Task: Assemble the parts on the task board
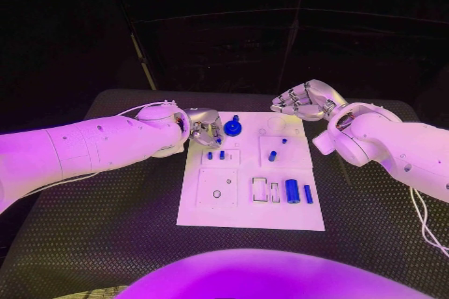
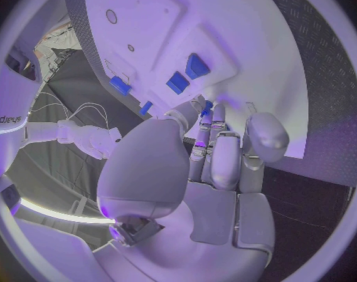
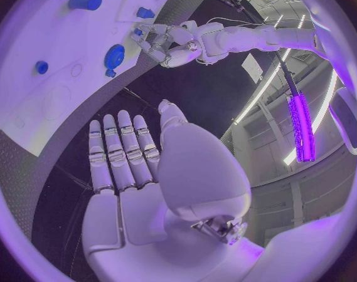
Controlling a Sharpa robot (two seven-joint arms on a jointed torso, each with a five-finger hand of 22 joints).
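Lying centre frame in the head view, the white rectangular task board [image 1: 251, 202] has its long axis running top to bottom. A blue cylinder [image 1: 292, 191] lies along that axis at its lower right. The left hand [image 1: 205, 128] hovers at the board's upper-left edge, fingers curled, grip undeterminable. The right hand [image 3: 143, 169] shows slightly bent fingers, held close together, empty.

The head view looks steeply down from above on the black table [image 1: 112, 215] and the whole task board [image 1: 251, 211], both arms reaching in. Each wrist view sits close behind its own palm, facing past the fingers to the board beyond. All three share the task board; the right wrist view also catches the left hand [image 3: 166, 47].
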